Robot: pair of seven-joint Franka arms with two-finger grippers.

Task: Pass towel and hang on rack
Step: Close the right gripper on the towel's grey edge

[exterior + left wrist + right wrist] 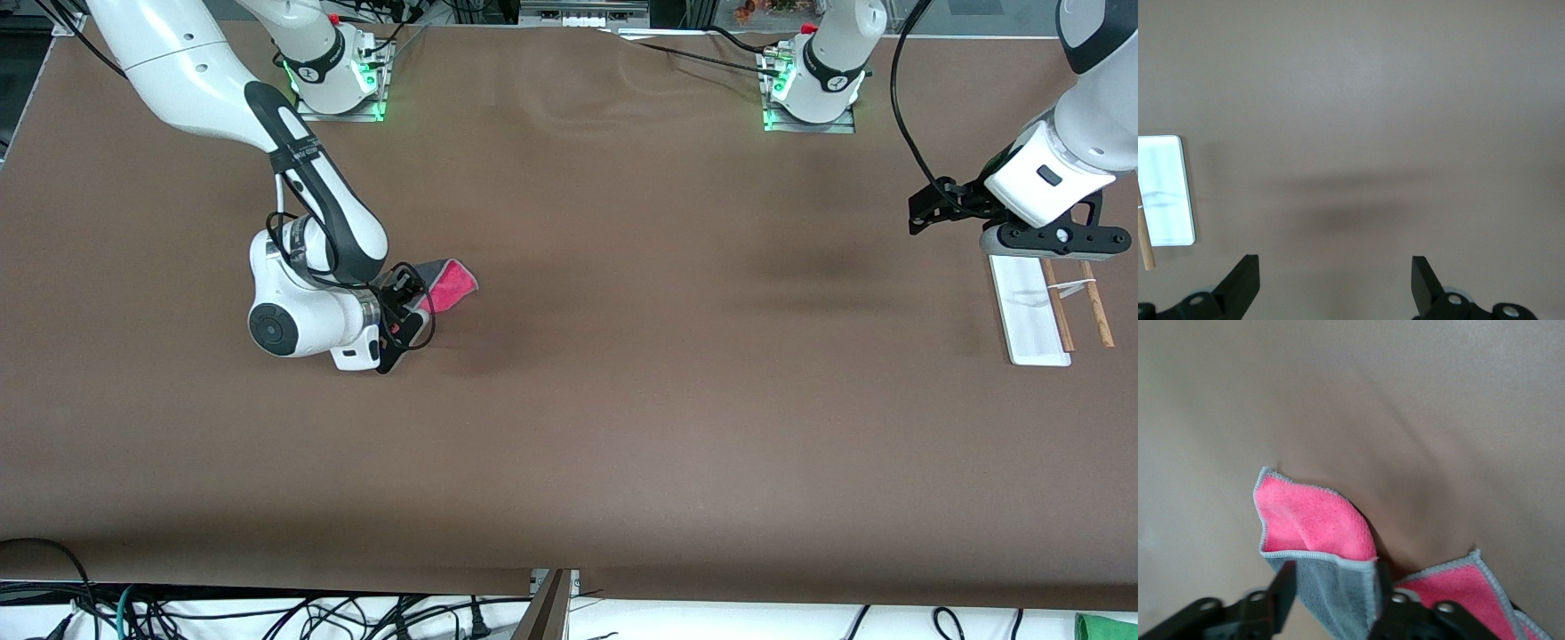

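The towel [452, 283] is pink-red with a grey strip, toward the right arm's end of the table. My right gripper [420, 308] is low and tilted over the table, closing on the towel's grey fold. In the right wrist view the grey face [1331, 593] fills the gap between the fingers [1281, 587], and pink corners [1311, 520] stick out past them. The rack [1029, 311], a white base with two wooden rods [1098, 307], lies at the left arm's end. My left gripper [1053, 244] hangs open and empty over the table beside the rack's base [1165, 190].
The brown table cover [622, 400] runs wide between the towel and the rack. Both arm bases [338, 80] stand along the edge farthest from the front camera. Cables lie below the table's near edge [267, 613].
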